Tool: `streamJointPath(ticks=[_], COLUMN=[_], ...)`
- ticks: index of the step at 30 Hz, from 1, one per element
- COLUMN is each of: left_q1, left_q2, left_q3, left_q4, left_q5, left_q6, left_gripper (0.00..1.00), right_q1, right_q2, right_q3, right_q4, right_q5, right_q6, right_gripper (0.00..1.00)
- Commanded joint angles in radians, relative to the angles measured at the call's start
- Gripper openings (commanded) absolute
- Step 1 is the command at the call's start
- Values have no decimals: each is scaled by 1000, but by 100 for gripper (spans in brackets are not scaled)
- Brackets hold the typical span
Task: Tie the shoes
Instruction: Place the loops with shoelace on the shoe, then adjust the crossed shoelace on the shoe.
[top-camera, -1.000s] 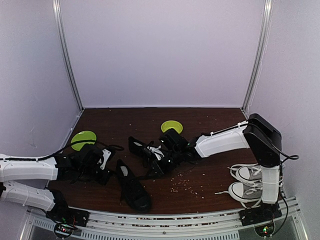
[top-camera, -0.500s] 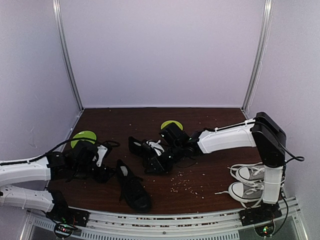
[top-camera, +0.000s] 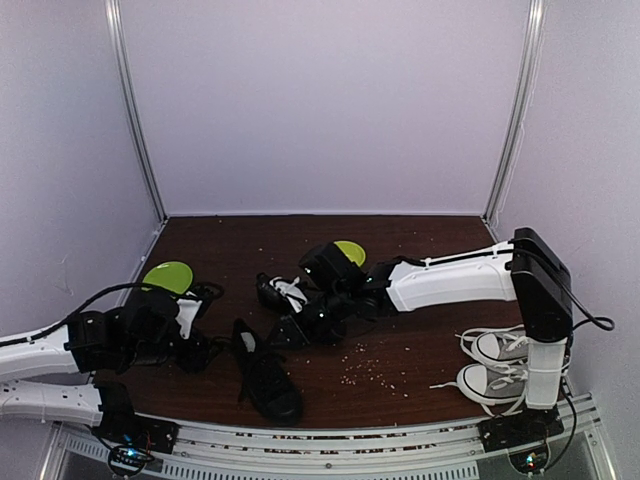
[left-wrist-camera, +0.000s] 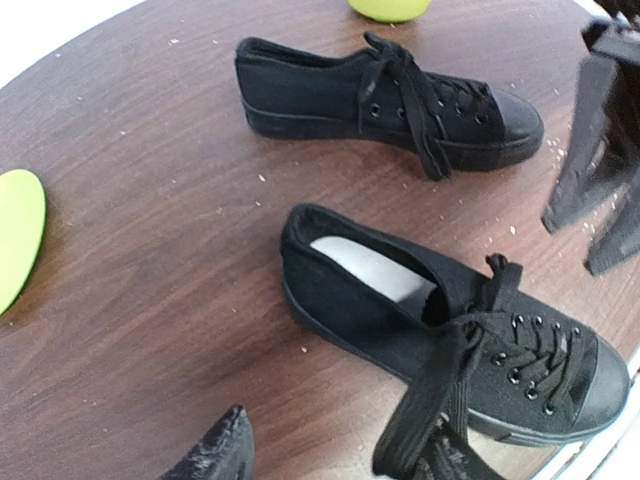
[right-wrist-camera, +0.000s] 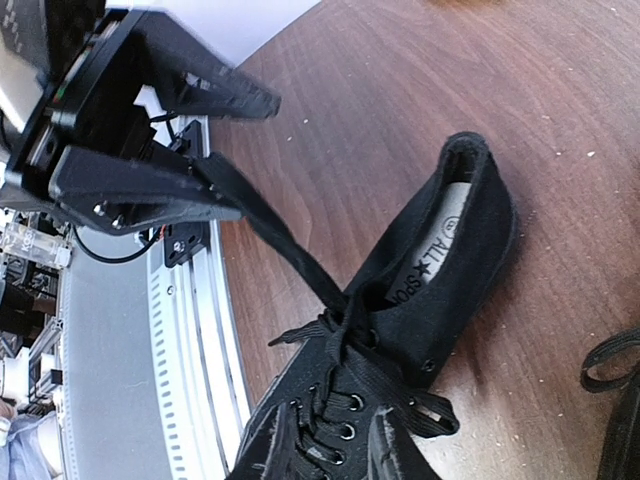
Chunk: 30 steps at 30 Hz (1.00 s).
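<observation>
A dark brown wood-grain table (top-camera: 430, 250) stands inside a booth with plain white walls (top-camera: 320, 100). Two lime-green discs lie flat on it. The left disc (top-camera: 166, 276) is near the table's left edge. The back disc (top-camera: 351, 252) lies toward the middle and is partly hidden. At the near right corner, grey-and-white sneakers (top-camera: 488, 382) with white laces sit side by side, toes pointing left. Pale crumbs (top-camera: 368, 370) are scattered over the middle. A ribbed metal rail (top-camera: 350, 440) runs along the near edge.

Dark wood table (top-camera: 430, 245): black shoes (top-camera: 266, 380), grey sneakers (top-camera: 497, 366), green discs (top-camera: 165, 275), crumbs (top-camera: 368, 368).
</observation>
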Motion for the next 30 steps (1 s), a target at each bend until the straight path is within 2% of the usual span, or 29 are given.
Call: streamJointPath(ticks=[1,7,12,14,15,21,23,24,27,28,30], left_q1=[-34,-124,-156,-157,-160,-249,-307,-332,-347,-346,-346], left_q2=[9,48,64,59,56,49,80,101,182,212,264], left_q3=[1,-53,-65,-50,-41,-6,-4,2,16,21,32], left_q4=[-10,-47,-144,-185,-210,-239,-156,-111,-7,-1,-4], left_q5=[68,172,115,81,60,-33,-47,-62,-116,-139,-177], left_q6=[-32,-203,-289,-322,-339,-378,-334,-314,-275,-264,-242], left_gripper=[52,54,60,74,76,77,71,64,27,19,18], right_q1=[-10,-37,-42,-38,-34,-34,-32,-32,-33,-33,-32], right_q2=[-22,-24,-39,-47,-52,-84,-92,-98,-101,-100,-103], right_q3=[-15,-33,-48,-60,-68,-117,-125,-128,-126,-125,-129], right_q4=[11,26,43,45,49,82,87,93,99,102,108], right_q5=[40,38,39,47,54,61,65,68,67,64,62], right_q6=[6,35,57,62,64,81,83,84,89,90,92], right_gripper=[27,30,31,31,31,28,27,26,26,26,25])
